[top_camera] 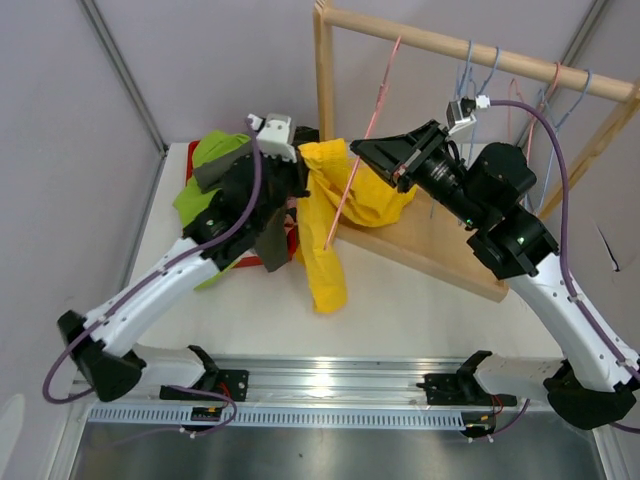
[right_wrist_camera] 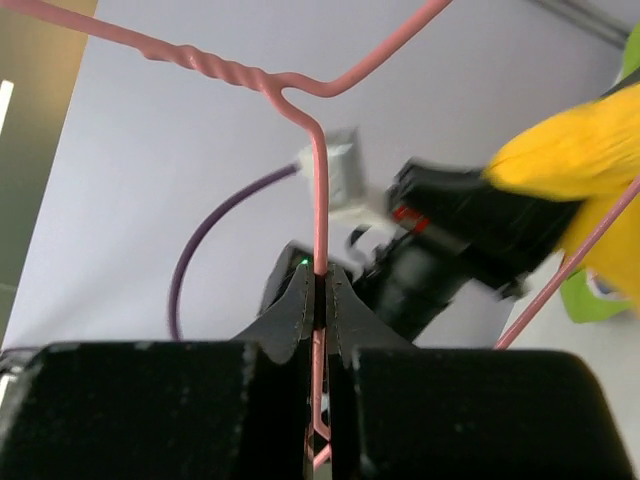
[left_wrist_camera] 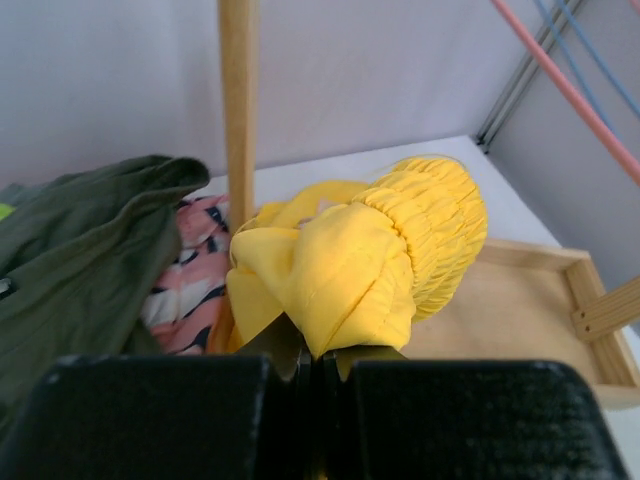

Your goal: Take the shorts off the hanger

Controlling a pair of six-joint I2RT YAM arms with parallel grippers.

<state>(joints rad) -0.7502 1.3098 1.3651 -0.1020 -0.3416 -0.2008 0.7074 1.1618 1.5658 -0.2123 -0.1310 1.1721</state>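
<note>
Yellow shorts [top_camera: 325, 265] clamped in L gripper [left_wrist_camera: 318, 352] near bench's far edge, R gripper [right_wrist_camera: 318, 300] pinching pink hanger [right_wrist_camera: 318, 190] wire; olive shorts [left_wrist_camera: 80, 250], lime shorts [top_camera: 215, 150] heaped at far-left corner.

You can see the yellow shorts [left_wrist_camera: 370, 260] are soft, dull cloth, crinkly at one end. The olive shorts [left_wrist_camera: 70, 250] are soft cloth too. The pink hanger [right_wrist_camera: 318, 190] is thin, smooth wire. The rack [top_camera: 440, 42] is pale, smooth wood.
</note>
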